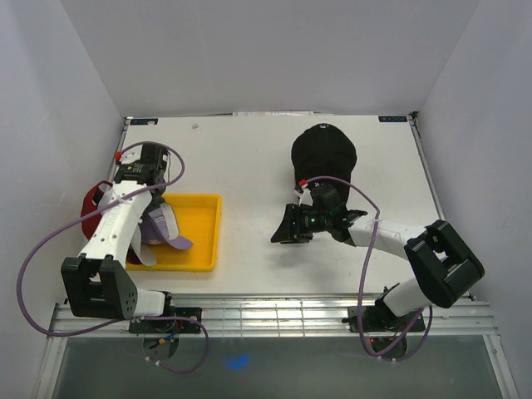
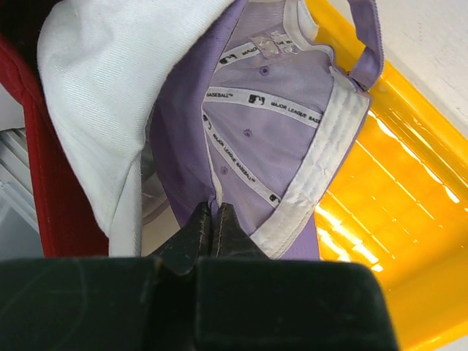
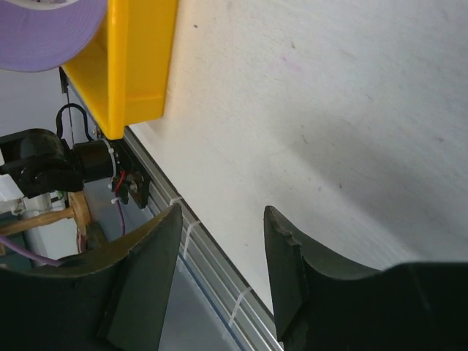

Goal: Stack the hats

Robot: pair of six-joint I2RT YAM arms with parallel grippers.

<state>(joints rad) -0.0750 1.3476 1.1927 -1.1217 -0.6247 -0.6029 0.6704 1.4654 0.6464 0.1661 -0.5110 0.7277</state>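
Note:
The purple hat lies upside down in the yellow tray point(image 1: 202, 241). In the left wrist view a separate white hat shows beside its purple lining point(image 2: 256, 124). My left gripper point(image 2: 214, 208) is shut on the edge of this hat's lining; from above it point(image 1: 156, 208) sits over the tray's left side. A red hat point(image 1: 88, 208) lies left of the tray, partly under my left arm. A black hat point(image 1: 324, 152) rests at the back of the table. Just in front of it my right gripper point(image 1: 287, 226) is open and empty above bare table.
The right wrist view shows the tray's near corner point(image 3: 135, 66), the purple brim point(image 3: 51, 29) above it, and the metal rail along the table's front edge point(image 3: 212, 263). White walls enclose the table on three sides.

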